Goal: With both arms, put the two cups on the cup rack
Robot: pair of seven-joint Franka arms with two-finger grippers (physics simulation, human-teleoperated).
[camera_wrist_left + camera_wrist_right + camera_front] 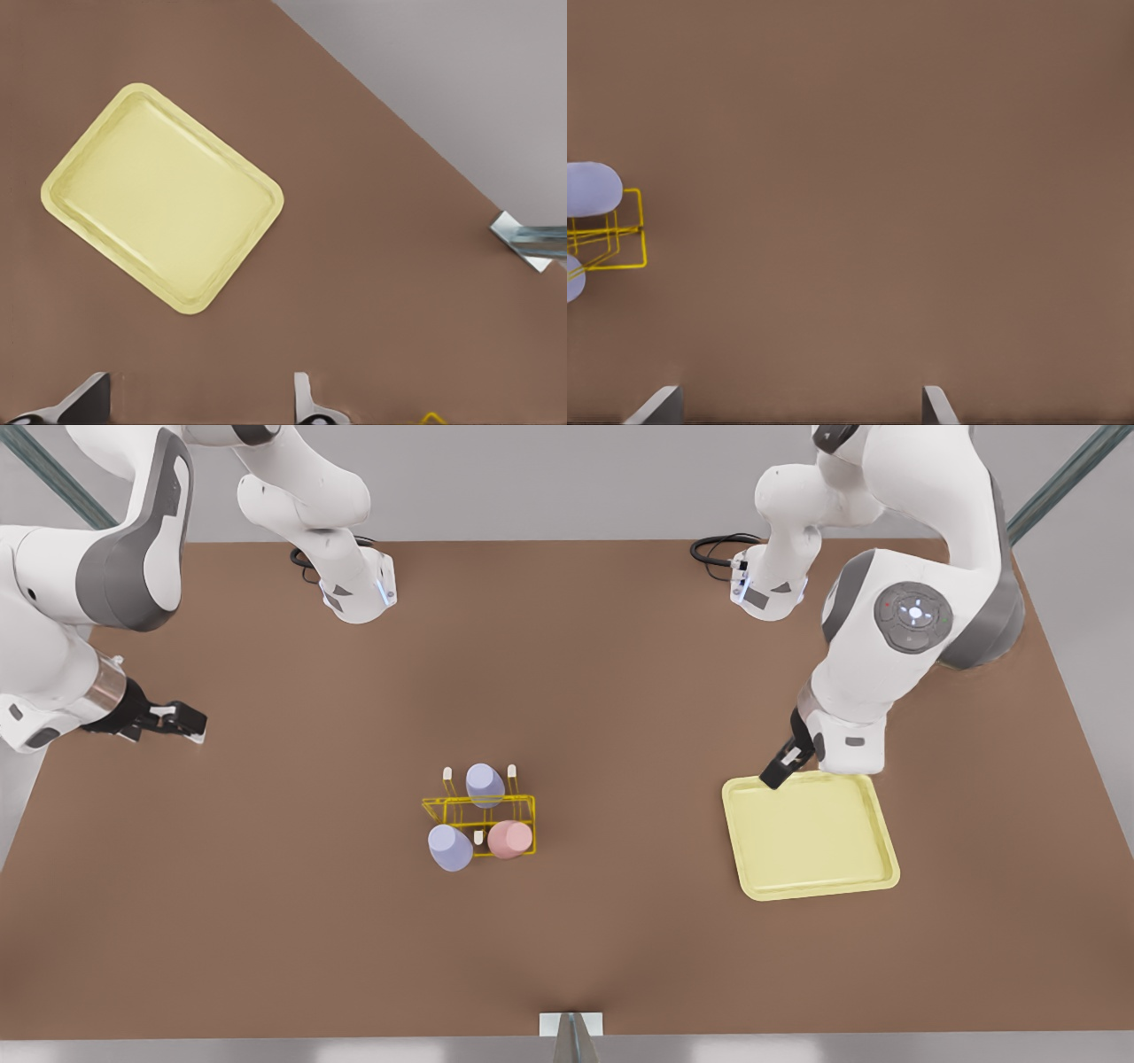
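The yellow wire cup rack (pixel 523 808) stands mid-table. A pale-pink cup (pixel 509 839) sits upside down on its front right peg. One lavender cup (pixel 485 784) is on a back peg, and another lavender cup (pixel 450 847) sits at the front left corner. My right gripper (pixel 197 726) hovers open far toward the front view's left, its fingers (pixel 306 403) wide apart with nothing between them. Over the back left corner of the tray, my left gripper (pixel 771 781) is open and empty. The right wrist view catches the rack (pixel 629 239) and a lavender cup (pixel 592 189).
A flat pale-yellow tray (pixel 811 837) lies to the front view's right of the rack, and the tray (pixel 164 199) lies ahead in the left wrist view. A metal bracket (pixel 571 1026) sits at the table's near edge. Arm bases and cables stand at the far edge.
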